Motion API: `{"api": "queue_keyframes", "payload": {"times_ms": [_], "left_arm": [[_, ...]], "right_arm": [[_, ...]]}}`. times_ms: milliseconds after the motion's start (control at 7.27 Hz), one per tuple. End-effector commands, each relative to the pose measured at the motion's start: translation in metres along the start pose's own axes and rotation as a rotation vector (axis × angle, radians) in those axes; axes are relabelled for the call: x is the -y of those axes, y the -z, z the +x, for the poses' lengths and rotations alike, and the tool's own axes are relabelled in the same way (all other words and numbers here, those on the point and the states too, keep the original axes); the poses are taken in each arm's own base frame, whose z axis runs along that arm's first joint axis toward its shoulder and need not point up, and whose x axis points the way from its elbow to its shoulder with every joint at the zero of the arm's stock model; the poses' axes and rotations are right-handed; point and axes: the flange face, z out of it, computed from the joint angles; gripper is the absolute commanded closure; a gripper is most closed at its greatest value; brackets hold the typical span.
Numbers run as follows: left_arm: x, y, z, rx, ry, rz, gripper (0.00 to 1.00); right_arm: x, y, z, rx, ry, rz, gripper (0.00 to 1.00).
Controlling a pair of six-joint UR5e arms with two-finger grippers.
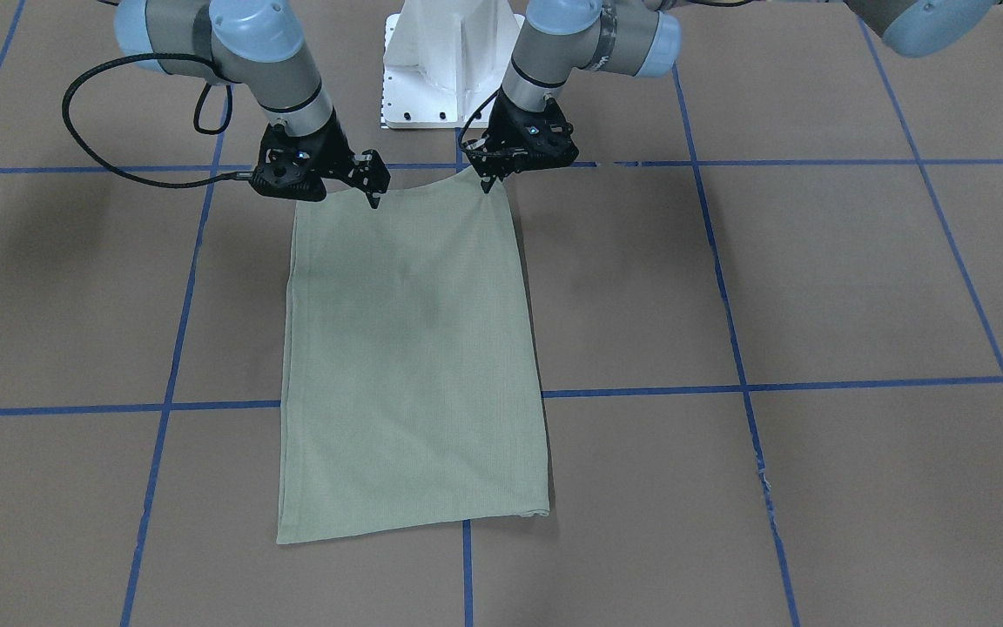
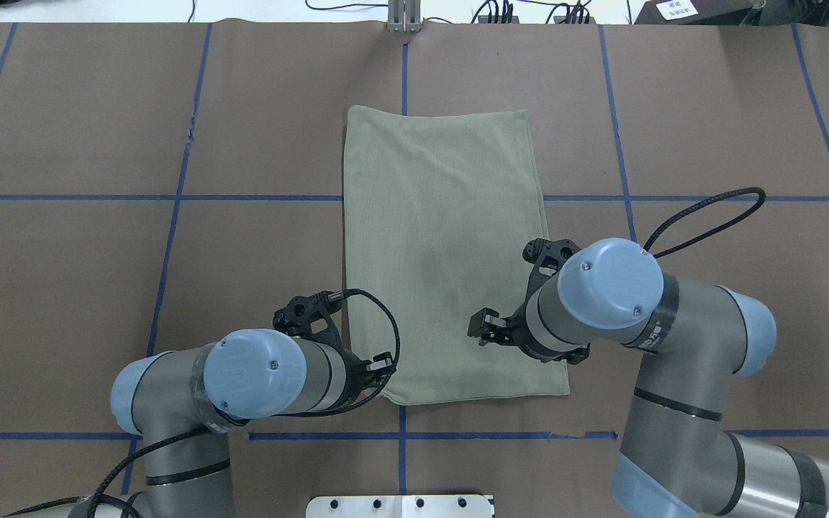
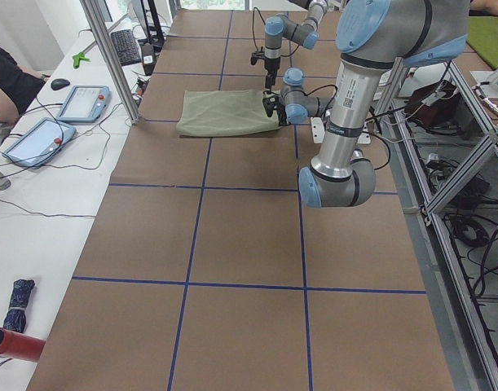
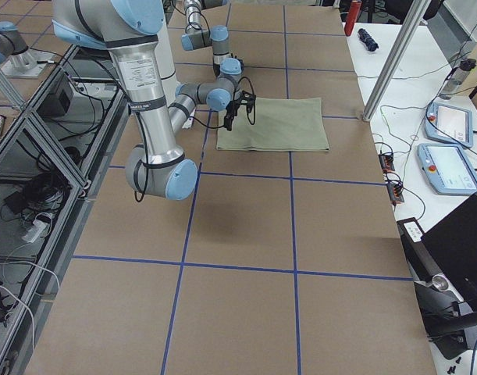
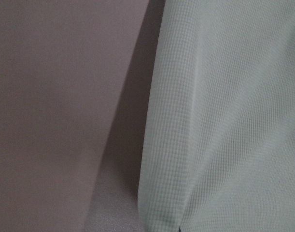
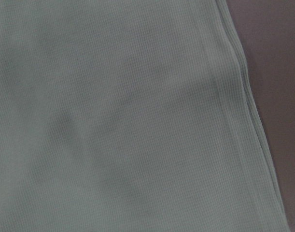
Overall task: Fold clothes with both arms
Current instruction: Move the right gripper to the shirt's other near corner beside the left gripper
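Even, diffuse light is falling from above on the brown table (image 1: 815,279), and nothing is glaring. The arms (image 1: 275,78) are casting soft grey shadows on either side of the green shirt (image 1: 414,366), at its robot end. A faint dark patch is lying near the shirt's middle. In the overhead view, the strip beyond the table's far edge is showing white. Both wrist views are looking dim and blurred, with a dark shadow band hugging the shirt's edge.

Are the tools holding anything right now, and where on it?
Only the left tool seems to pinch the sage-green knit shirt by its robot-side edge, at one corner; the right tool is open above it, further along.
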Motion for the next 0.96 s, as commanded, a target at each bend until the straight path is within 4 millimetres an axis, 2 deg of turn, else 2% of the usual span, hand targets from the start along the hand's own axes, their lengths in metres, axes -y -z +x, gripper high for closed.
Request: {"api": "queue_keyframes", "payload": {"times_ms": [0, 275, 412, 550, 825], "left_arm": [[0.0, 0.0, 0.0, 0.0, 0.0, 0.0, 1.0], [0.0, 0.001, 0.001, -0.003, 0.0, 0.001, 1.0], [0.0, 0.0, 0.001, -0.002, 0.0, 0.001, 1.0], [0.0, 0.0, 0.001, -0.002, 0.0, 0.002, 1.0], [0.0, 0.0, 0.001, -0.002, 0.001, 0.001, 1.0]], "right_arm": [[-0.033, -0.013, -0.009, -0.001, -0.207, 0.006, 0.0], [-0.031, -0.025, -0.002, -0.025, -0.266, 0.023, 0.0], [-0.029, -0.04, 0.005, -0.056, -0.28, 0.035, 0.0], [-0.037, -0.052, 0.008, -0.069, -0.267, 0.065, 0.0], [-0.04, -0.056, 0.01, -0.078, -0.263, 0.07, 0.0]]}}
